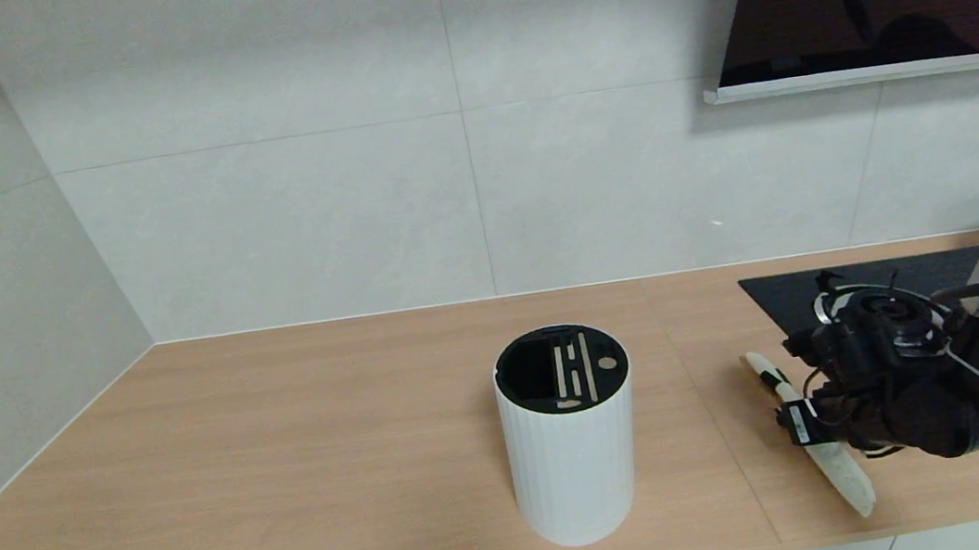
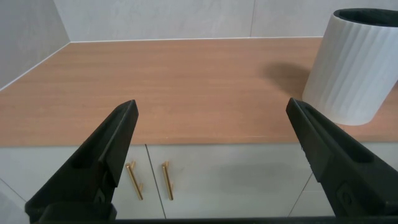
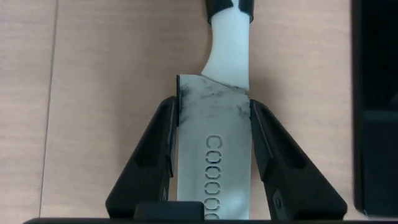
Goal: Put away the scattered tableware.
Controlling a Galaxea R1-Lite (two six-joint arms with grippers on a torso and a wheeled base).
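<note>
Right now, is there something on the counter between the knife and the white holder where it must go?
Nothing visible stands in the way. The knife lies on the counter to the right of the white holder, with the right gripper closed around its blade. Between them is only bare wood.

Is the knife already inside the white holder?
No, the knife lies flat on the wooden counter, off to the side of the white holder.
</note>
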